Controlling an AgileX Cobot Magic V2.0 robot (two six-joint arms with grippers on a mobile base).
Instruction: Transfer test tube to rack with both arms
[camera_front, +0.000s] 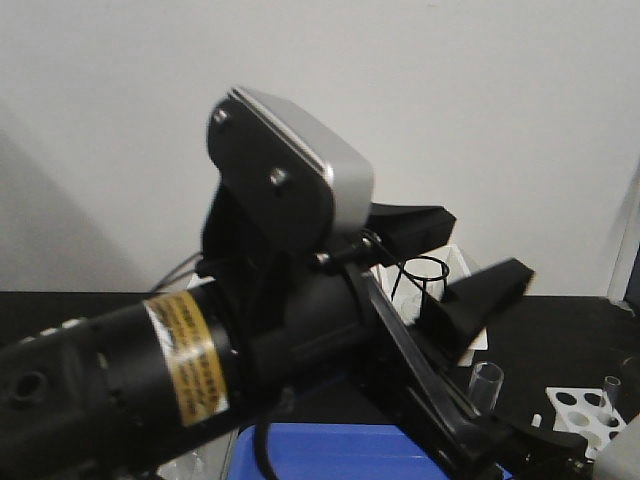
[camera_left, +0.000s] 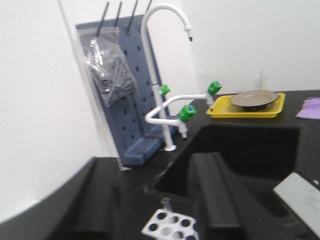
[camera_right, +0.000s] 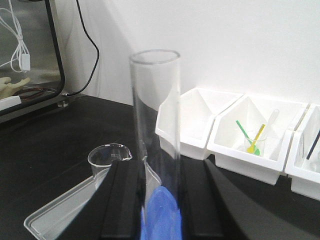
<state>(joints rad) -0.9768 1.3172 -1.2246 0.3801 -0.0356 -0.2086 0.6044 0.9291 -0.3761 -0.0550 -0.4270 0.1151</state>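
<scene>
The right claw (camera_right: 160, 167) is pressed onto the test tube (camera_right: 155, 115), one black finger on each side of the glass. The tube stands upright between them, its open rim well above the fingertips. Just to the left of this claw is a clear beaker (camera_right: 107, 155) with a spout, over a shallow white tray (camera_right: 50, 215) on the black desk (camera_right: 40, 130). Beyond the claw and to its right are three white bins (camera_right: 195, 125), set side by side against the wall. Something blue (camera_right: 160, 212) shows below the claw, seen through the tube.

The left claw (camera_left: 150, 160) is spread wide and grips nothing. The white rack (camera_left: 170, 227), its top full of round holes, lies below the gap between the fingers. Ahead of this claw are a black sink (camera_left: 240, 150), a white faucet (camera_left: 165, 75) with green knobs, and a yellow tray (camera_left: 220, 112) further back to the right.

From the front, the left arm (camera_front: 150, 380), with its silver plate and yellow label, fills the foreground. Its claw (camera_front: 487, 243) is open above the desk, and the rack (camera_front: 585, 415) sits low and to the right of it.
</scene>
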